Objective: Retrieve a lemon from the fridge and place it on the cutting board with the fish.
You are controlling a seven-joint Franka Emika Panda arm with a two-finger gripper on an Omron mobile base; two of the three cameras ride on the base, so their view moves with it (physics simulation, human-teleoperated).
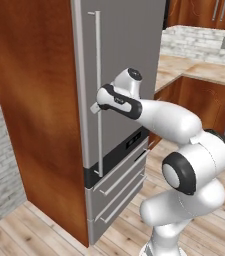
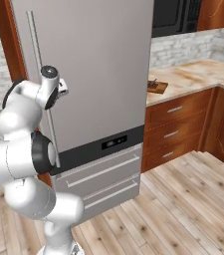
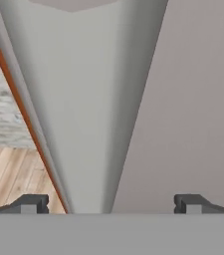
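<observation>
The tall grey fridge point(image 1: 126, 50) point(image 2: 98, 74) stands with its door shut, so the lemon is hidden. My gripper point(image 1: 95, 107) point(image 2: 62, 88) point(image 3: 111, 204) is up against the long silver handle point(image 1: 98, 90) point(image 2: 38, 64) point(image 3: 88, 124), about halfway along its length. The jaws are open and wide apart, with the handle running between the two fingertips point(image 3: 31, 204). On the counter right of the fridge lies the brown wooden cutting board point(image 2: 157, 88) with the small dark fish point(image 2: 152, 82) on it.
A tall wooden panel point(image 1: 34, 110) flanks the fridge on the left. The stone counter point(image 2: 193, 77) with wooden drawers point(image 2: 175, 129) runs to the right, and a black microwave point(image 2: 175, 15) hangs above it. Fridge drawers point(image 1: 119, 185) sit below the handle. Wooden floor lies in front.
</observation>
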